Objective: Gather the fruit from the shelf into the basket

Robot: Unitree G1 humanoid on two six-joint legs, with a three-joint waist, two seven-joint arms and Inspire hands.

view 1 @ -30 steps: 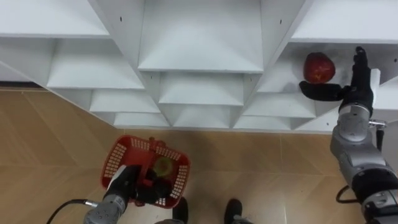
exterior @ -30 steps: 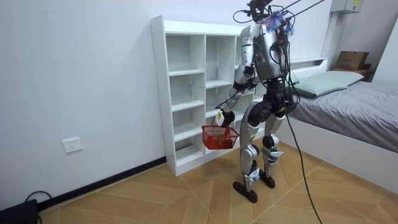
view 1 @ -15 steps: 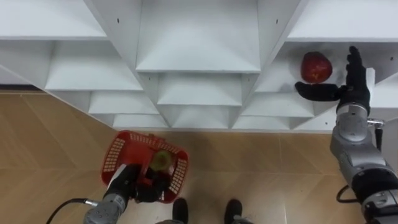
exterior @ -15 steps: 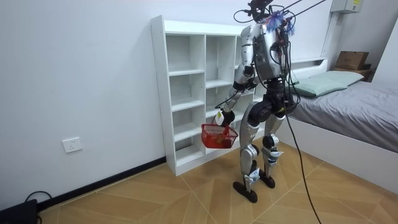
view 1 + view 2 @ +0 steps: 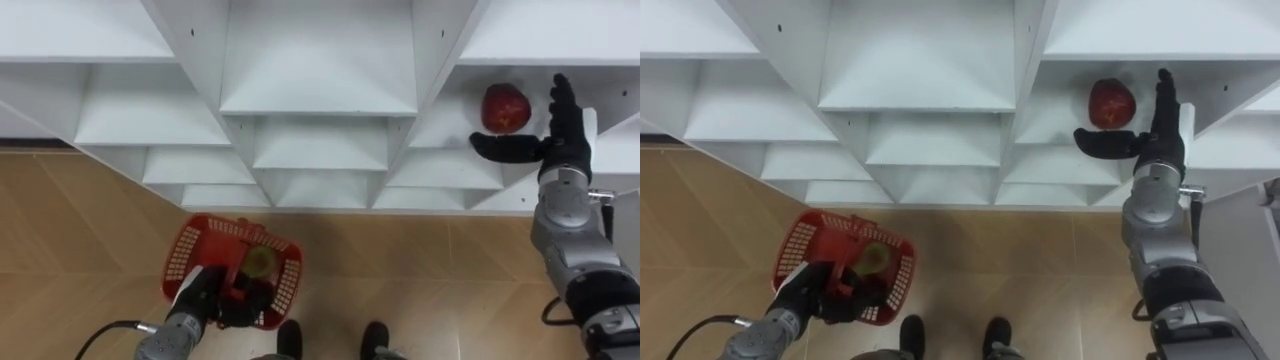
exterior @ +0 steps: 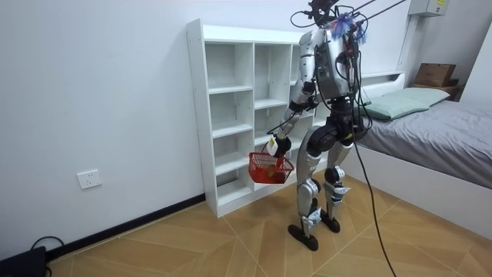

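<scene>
I have the robot standing on the wooden floor [image 6: 231, 238] right in front of the white closet [image 6: 231, 115], facing its open compartments, with a bed [image 6: 438, 115] off to the room view's right.

The fruit I am after is a red apple [image 5: 506, 108]. It sits on a shelf in the closet's right-hand column, close to the front edge. It is round and deep red, with a darker dimple on top and a faint lighter sheen on one side. It lies alone in its compartment.

My right hand [image 5: 560, 150] is raised to that shelf with its fingers [image 5: 565, 105] straight and spread upward just beside the apple on its right. The thumb [image 5: 500, 147] sticks out sideways just below the apple in the view. I see a thin gap between the fingers and the fruit, and I cannot tell whether the thumb touches it.

My left hand [image 5: 203, 295] hangs low at my side, curled round the handle of the red basket [image 5: 185, 250]. The basket is plastic mesh and hangs above the floor just in front of my feet. Inside it lies one yellow-green fruit [image 5: 260, 263], round and smooth, near the handle.
</scene>
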